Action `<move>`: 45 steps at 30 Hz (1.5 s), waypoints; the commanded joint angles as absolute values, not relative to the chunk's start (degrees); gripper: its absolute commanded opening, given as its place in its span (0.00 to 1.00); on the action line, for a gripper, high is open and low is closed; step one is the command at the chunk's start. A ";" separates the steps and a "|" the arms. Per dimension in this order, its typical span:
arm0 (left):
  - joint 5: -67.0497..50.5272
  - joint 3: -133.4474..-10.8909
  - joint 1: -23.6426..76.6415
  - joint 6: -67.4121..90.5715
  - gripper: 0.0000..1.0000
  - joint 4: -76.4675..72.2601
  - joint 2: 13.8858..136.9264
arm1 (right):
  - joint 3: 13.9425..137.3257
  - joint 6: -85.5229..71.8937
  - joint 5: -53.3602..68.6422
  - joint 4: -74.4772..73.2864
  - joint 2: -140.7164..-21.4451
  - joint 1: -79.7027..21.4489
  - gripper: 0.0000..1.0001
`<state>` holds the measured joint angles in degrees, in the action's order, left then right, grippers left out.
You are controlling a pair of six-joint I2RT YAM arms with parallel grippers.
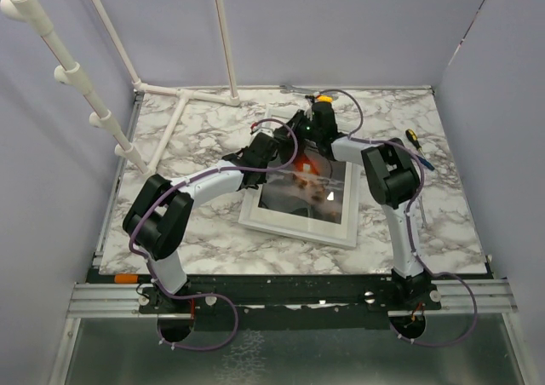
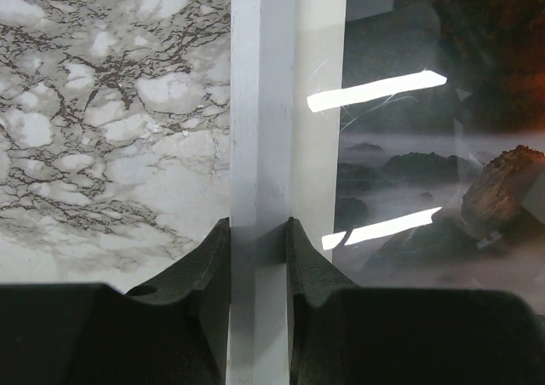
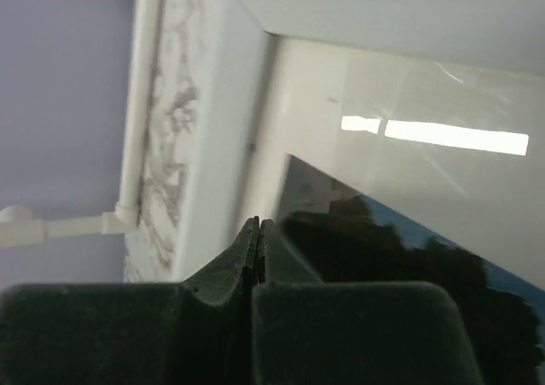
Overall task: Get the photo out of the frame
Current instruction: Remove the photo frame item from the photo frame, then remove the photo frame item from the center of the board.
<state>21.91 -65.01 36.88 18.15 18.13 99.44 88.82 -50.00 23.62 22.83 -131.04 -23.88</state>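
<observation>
white frame (image 1: pixel 294 229) lay flat on the marble table (image 1: pixel 196 138), in the middle of the top view, picture side up. the photo (image 1: pixel 298 199) was inside it, under the shiny glass, so your job was not done. it looked like you had to turn the frame over and open its back, and none of that showed as done. your left gripper (image 2: pixel 258 232) was open only a little, with one finger on each side of the frame's white left edge, pinching it. your right gripper (image 3: pixel 259 227) was shut tight with nothing in it. its tip was by the frame's top corner; the pictures did not show if it touched.
</observation>
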 commanded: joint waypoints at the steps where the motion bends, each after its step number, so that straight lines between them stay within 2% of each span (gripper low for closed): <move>1: 26.29 -65.57 37.22 17.08 0.00 16.04 95.85 | 86.93 -52.05 19.41 18.62 -136.77 -23.55 0.01; 11: 26.47 -65.39 37.27 17.11 0.00 16.13 95.94 | 87.35 -47.07 19.27 17.52 -129.56 -23.55 0.01; 19: 25.58 -65.56 37.35 17.20 0.00 16.17 95.34 | 76.78 -40.97 18.73 18.23 -115.76 -23.55 0.02; 24: 24.34 -65.54 37.35 17.35 0.00 16.42 94.28 | 67.59 -37.31 13.64 13.09 -105.11 -22.90 0.23; 32: 19.79 -65.93 37.35 18.92 0.00 16.35 92.69 | 49.32 -36.16 11.83 10.69 -87.53 -15.50 0.36; 37: 18.74 -66.50 37.44 19.24 0.00 16.42 92.47 | 44.39 -33.35 4.95 3.16 -79.39 -13.81 0.64; 45: 15.61 -67.29 37.44 19.78 0.00 16.67 88.37 | 38.97 -33.15 -5.27 -4.87 -74.43 -12.91 0.67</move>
<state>19.18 -64.93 37.21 18.44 18.98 93.73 41.69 -34.39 1.74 1.30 -75.42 -13.52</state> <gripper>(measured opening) 0.249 0.668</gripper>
